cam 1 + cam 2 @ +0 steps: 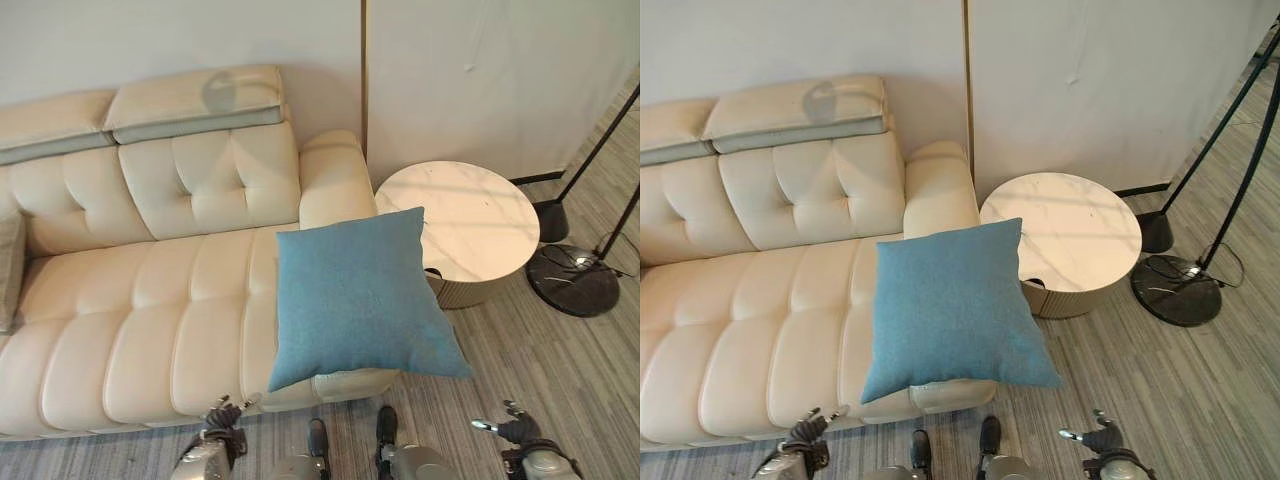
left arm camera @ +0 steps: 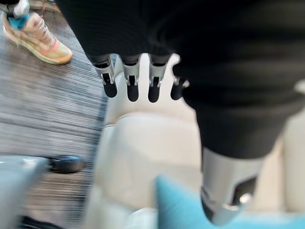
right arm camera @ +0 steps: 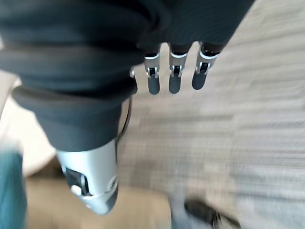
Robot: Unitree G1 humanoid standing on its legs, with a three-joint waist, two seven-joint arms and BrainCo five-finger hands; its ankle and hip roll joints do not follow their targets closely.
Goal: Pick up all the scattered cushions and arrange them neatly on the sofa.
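At the sofa's [image 1: 150, 330] right front corner, the blue cushion [image 1: 355, 295] lies half on the seat, its lower right corner overhanging the striped floor [image 1: 540, 370] beside the round marble side table [image 1: 465, 225]. Both hands hang low and released, fingers straight, grasping nothing: left hand [image 1: 222, 418] near the sofa front, right hand [image 1: 512, 430] over the floor. Risk, in my judgement: the overhanging cushion may slide off if nudged. A second, grey cushion [image 1: 10, 270] rests at the sofa's far left. A person's shoe [image 2: 38, 38] stands nearby.
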